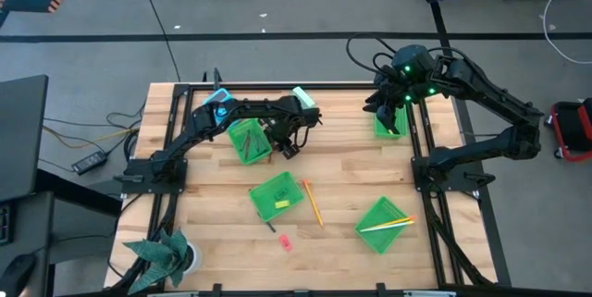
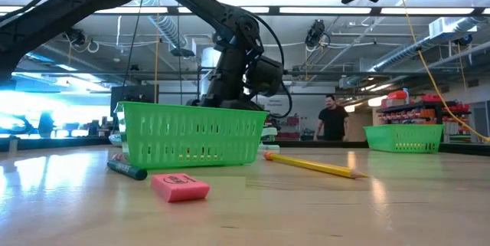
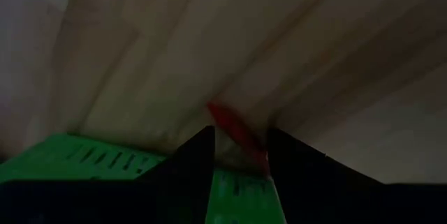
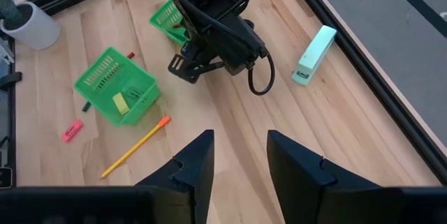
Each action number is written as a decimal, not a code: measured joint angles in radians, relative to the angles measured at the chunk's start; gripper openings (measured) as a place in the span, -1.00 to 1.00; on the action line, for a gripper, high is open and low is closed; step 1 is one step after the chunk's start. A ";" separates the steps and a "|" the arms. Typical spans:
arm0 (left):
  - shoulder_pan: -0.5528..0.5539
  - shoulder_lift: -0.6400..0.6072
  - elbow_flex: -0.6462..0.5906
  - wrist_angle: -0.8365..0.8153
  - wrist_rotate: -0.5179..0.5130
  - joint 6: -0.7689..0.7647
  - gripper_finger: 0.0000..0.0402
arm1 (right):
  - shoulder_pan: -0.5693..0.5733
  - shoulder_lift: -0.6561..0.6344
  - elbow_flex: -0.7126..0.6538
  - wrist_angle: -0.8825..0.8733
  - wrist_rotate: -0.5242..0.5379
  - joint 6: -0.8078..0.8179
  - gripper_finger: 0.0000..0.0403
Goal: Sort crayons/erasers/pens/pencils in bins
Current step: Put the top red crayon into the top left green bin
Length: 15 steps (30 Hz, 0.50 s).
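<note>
As my left gripper point(image 3: 239, 155) hangs beside its bin point(image 1: 248, 140), a red crayon point(image 3: 234, 130) lies slantwise, loose between its 2 fingers; my right gripper's point(image 4: 240, 160) stand apart, empty.

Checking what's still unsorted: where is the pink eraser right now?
In the high view the pink eraser lies loose on the table's near half, just below the middle green bin, beside a small dark crayon.

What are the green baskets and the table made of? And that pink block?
The green bins look like shiny molded plastic: thin slotted walls you can see through. The table looks like pale wood, with plank seams and grain, smooth enough to reflect light. The pink eraser seems to be matte rubber, though that is only a guess from its dull face.
</note>
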 joint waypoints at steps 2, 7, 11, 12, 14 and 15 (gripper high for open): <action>-0.001 0.000 0.000 0.004 0.001 -0.007 -0.29 | 0.000 0.000 0.000 0.001 0.000 -0.004 -0.32; -0.004 0.000 0.000 0.028 0.043 -0.052 -0.34 | 0.000 0.000 0.000 0.001 0.012 -0.015 -0.32; -0.022 -0.001 0.002 0.057 0.042 -0.071 -0.38 | 0.000 0.000 0.000 0.001 0.012 -0.023 -0.32; -0.025 -0.001 0.002 0.060 0.043 -0.076 -0.39 | 0.000 0.000 0.000 0.001 0.012 -0.025 -0.32; -0.033 -0.001 0.002 0.068 0.042 -0.078 -0.42 | 0.000 0.000 0.000 0.001 0.012 -0.032 -0.32; -0.035 -0.001 0.002 0.072 0.042 -0.078 -0.43 | 0.000 0.000 0.000 0.001 0.012 -0.037 -0.32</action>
